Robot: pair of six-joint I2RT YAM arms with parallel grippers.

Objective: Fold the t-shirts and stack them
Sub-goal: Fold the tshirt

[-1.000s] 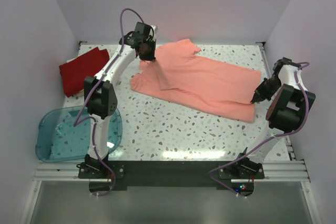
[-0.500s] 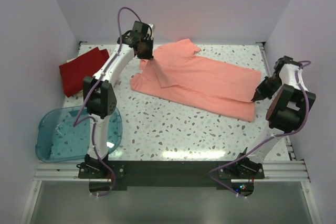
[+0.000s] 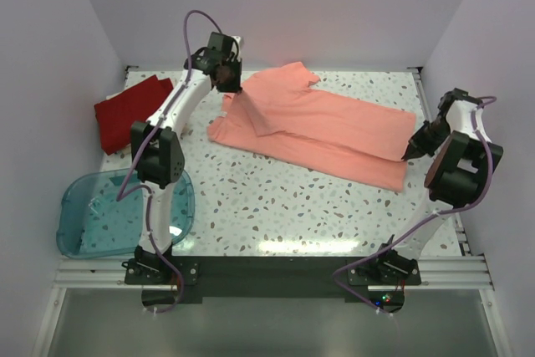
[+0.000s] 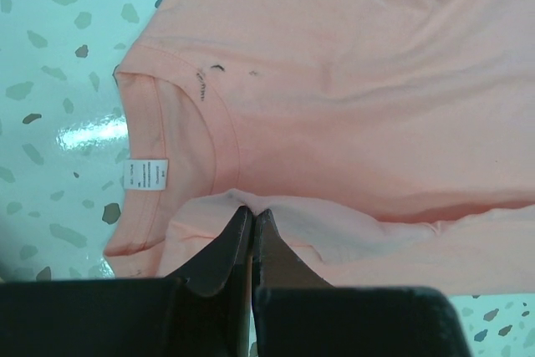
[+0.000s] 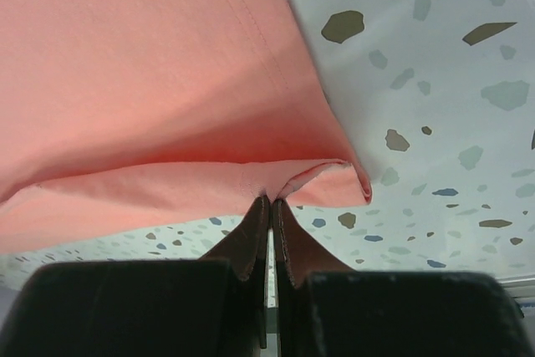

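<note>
The salmon-pink t-shirt [image 3: 318, 127] lies spread across the back middle of the table. My left gripper [image 3: 231, 87] is shut on its cloth near the collar end and lifts a peak of it; in the left wrist view [image 4: 252, 211] the neck label [image 4: 145, 175] shows below. My right gripper [image 3: 407, 155] is shut on the shirt's hem corner at the right; in the right wrist view [image 5: 270, 200] the cloth [image 5: 150, 81] folds over the tips. The deep red t-shirt [image 3: 127, 109] lies folded at the back left. The cream-white shirt is out of view.
A translucent blue plastic tub [image 3: 117, 212] stands at the front left by the left arm's base. White walls close in the table on three sides. The speckled tabletop [image 3: 292, 206] lies bare in front of the pink shirt.
My left gripper has drawn the collar end slightly back and left. My right gripper has pulled the hem corner a little back, so the shirt's front edge has shifted away from the front.
</note>
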